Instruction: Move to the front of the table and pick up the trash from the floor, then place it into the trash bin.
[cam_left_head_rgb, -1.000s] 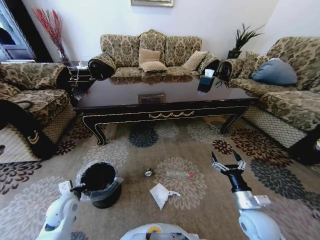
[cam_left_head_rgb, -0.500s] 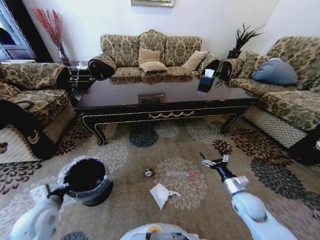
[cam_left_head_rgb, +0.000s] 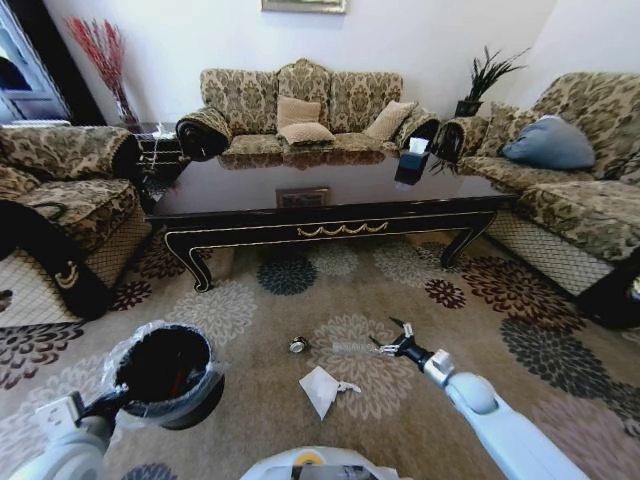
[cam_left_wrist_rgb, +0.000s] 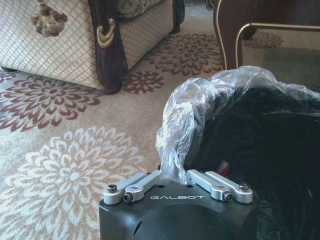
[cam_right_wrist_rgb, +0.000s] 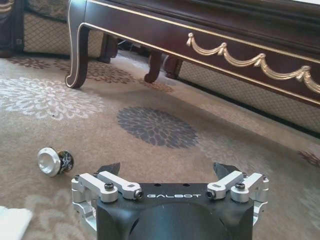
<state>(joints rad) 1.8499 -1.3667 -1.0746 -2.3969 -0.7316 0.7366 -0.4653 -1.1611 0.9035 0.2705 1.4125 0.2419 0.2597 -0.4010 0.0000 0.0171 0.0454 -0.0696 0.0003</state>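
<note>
The trash lies on the carpet before the dark table (cam_left_head_rgb: 330, 215): a clear bottle (cam_left_head_rgb: 352, 348) with a red cap, a crumpled white paper (cam_left_head_rgb: 322, 388) and a small round silvery piece (cam_left_head_rgb: 297, 345). My right gripper (cam_left_head_rgb: 392, 345) hangs low at the bottle's capped end, open. In the right wrist view the right gripper (cam_right_wrist_rgb: 167, 172) has its fingers spread wide, with the round piece (cam_right_wrist_rgb: 52, 161) off to one side and the bottle hidden. My left gripper (cam_left_head_rgb: 115, 398) is shut on the rim of the black trash bin (cam_left_head_rgb: 165, 372). The left gripper (cam_left_wrist_rgb: 173, 172) pinches the bin's (cam_left_wrist_rgb: 260, 150) clear liner.
Patterned sofas ring the table, one at the back (cam_left_head_rgb: 300, 110), one on the left (cam_left_head_rgb: 60, 200) and one on the right (cam_left_head_rgb: 570, 190). A dark tissue box (cam_left_head_rgb: 411, 162) stands on the table. The table's carved apron (cam_right_wrist_rgb: 240, 55) runs close ahead of the right wrist.
My right arm dropped and swung left, from above the carpet down to the bottle's cap. The left arm drew the bin left and toward me.
</note>
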